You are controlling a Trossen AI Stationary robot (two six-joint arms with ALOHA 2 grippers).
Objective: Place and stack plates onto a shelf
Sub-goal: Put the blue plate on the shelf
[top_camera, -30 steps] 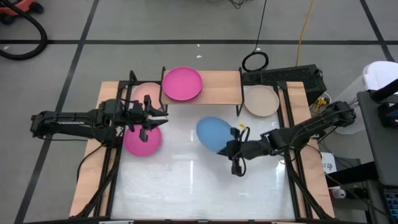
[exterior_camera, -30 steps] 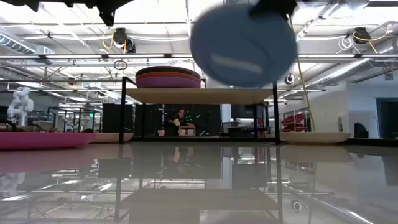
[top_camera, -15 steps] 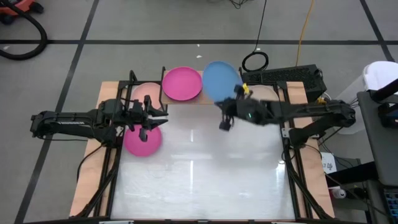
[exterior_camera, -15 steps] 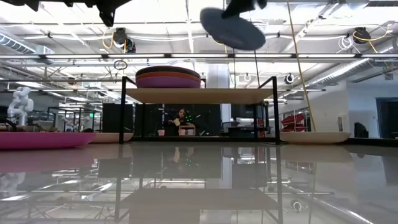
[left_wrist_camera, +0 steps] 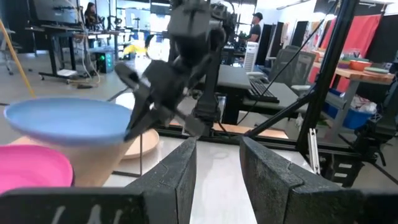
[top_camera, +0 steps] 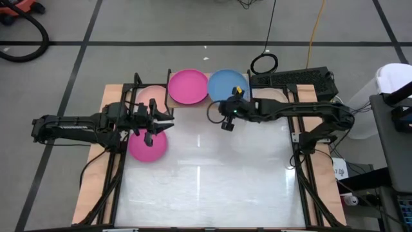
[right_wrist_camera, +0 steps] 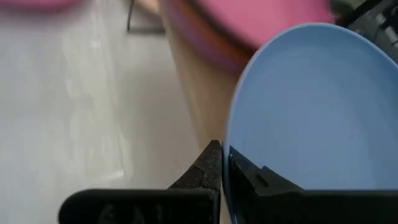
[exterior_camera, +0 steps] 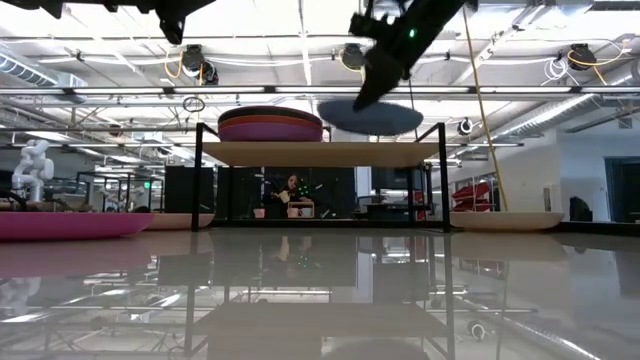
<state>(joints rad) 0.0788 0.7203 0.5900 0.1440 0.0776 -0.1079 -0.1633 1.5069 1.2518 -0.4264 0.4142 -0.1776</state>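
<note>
My right arm reaches in from the 3 o'clock side of the table and extends toward 10 o'clock, wrist bent, ending near the table's 12 o'clock edge. My right gripper [top_camera: 226, 115] is clamped on the rim of the blue plate [top_camera: 226, 86], one finger on each face, as the right wrist view shows [right_wrist_camera: 219, 163]. In the low view it hangs down at a slant from above [exterior_camera: 372, 85].

My left arm lies level, running from 9 o'clock toward 3 o'clock. My left gripper [top_camera: 168, 119] has its fingers [left_wrist_camera: 177, 177] spread apart, holding nothing.
</note>
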